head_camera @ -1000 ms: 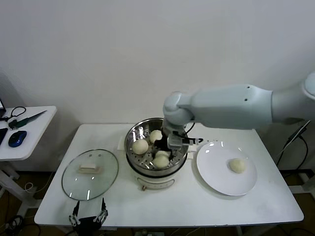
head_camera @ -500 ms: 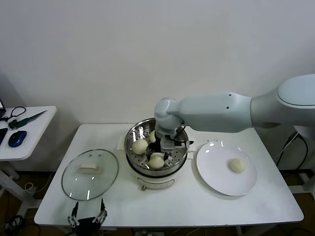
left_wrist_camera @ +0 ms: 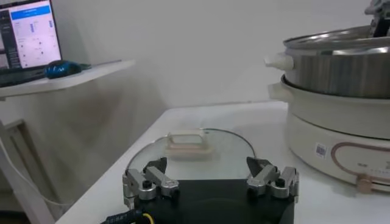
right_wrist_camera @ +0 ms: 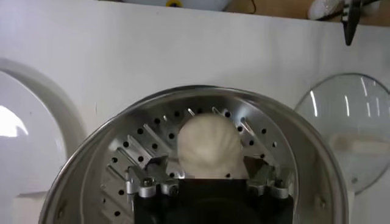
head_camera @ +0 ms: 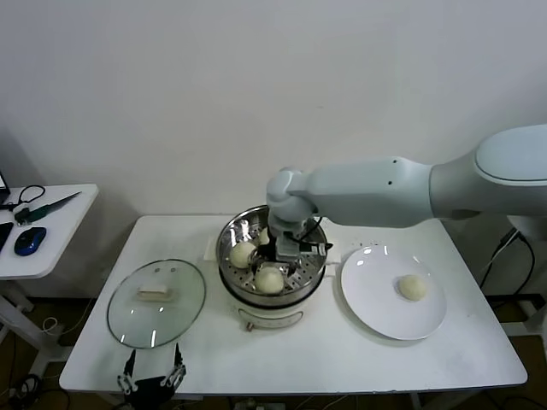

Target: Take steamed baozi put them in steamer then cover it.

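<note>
A: Reaching into the steamer (head_camera: 272, 295), the right gripper (head_camera: 285, 247) sits low inside the steel basket, over its far-right part.

B: Bun relative to the claw?

A: Right wrist view shows one baozi (right_wrist_camera: 209, 148) between the two fingers (right_wrist_camera: 150, 182), resting on the perforated floor. Jaws are spread to either side of it; can't tell if the pads touch the dough.

B: Count the buns.

A: Head view: two clear in the basket, one at the left (head_camera: 243, 254) and one at the front (head_camera: 269, 280), just beside the gripper. A sliver of a third shows behind the gripper, mostly hidden by the wrist. One more bun (head_camera: 413, 287) lies on the white plate (head_camera: 376, 309), well apart, to the right of the steamer. Four in all.

B: Cover?

A: One glass lid (head_camera: 156, 301), flat on the table (head_camera: 342, 359) left of the steamer, cream handle up. Off the pot.

B: Left arm?

A: Left gripper (left_wrist_camera: 210, 182) is parked at the table's near edge, just in front of the lid, fingers apart, holding nothing. Its wrist camera sees the lid and the steamer base (left_wrist_camera: 341, 137) beyond.

B: Anything else?

A: Side table (head_camera: 51, 226) on the far left with one blue mouse (head_camera: 29, 240).
</note>
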